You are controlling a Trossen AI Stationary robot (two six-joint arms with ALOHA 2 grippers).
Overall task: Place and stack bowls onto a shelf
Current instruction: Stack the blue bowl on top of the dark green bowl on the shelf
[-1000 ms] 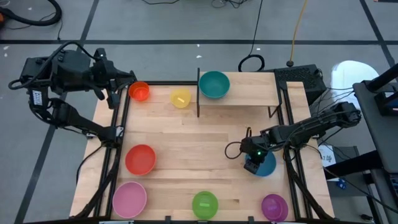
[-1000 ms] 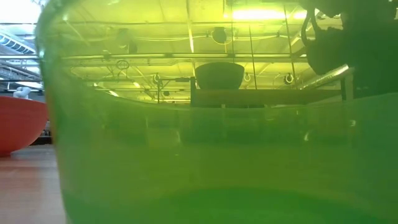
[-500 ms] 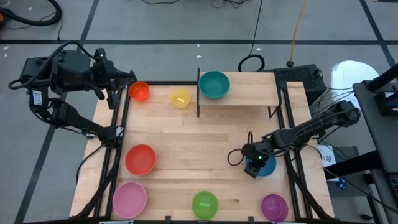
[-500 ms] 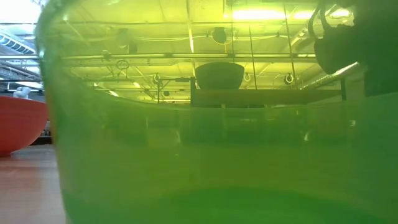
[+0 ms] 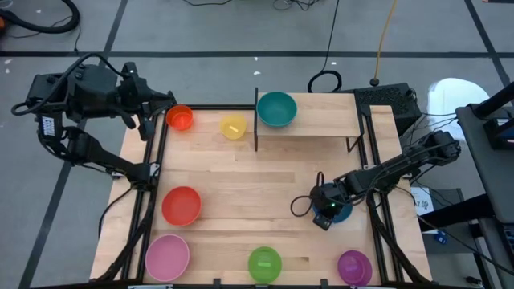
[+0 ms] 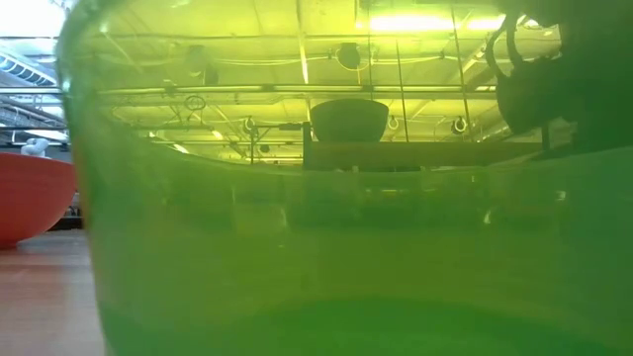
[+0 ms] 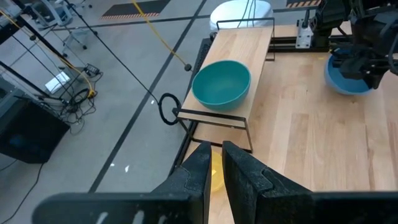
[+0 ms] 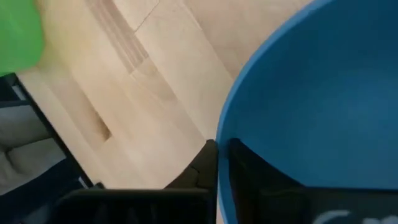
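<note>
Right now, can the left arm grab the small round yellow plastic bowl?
Probably yes. The left gripper waits at the table's far left corner; the yellow plastic bowl sits close by, with only the orange bowl between them, and nothing covers it.

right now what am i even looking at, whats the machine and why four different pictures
It is a robot with two dark arms at a wooden table. One camera looks straight down; one sits at table height, almost blocked by the green bowl; one rides on each wrist.

Small plastic bowls lie around: orange, yellow, red, pink, purple. A teal bowl already sits on the little wooden shelf.

The right gripper is shut on the blue bowl, pinching its rim. The left gripper waits at the table's far left corner, holding nothing.
</note>
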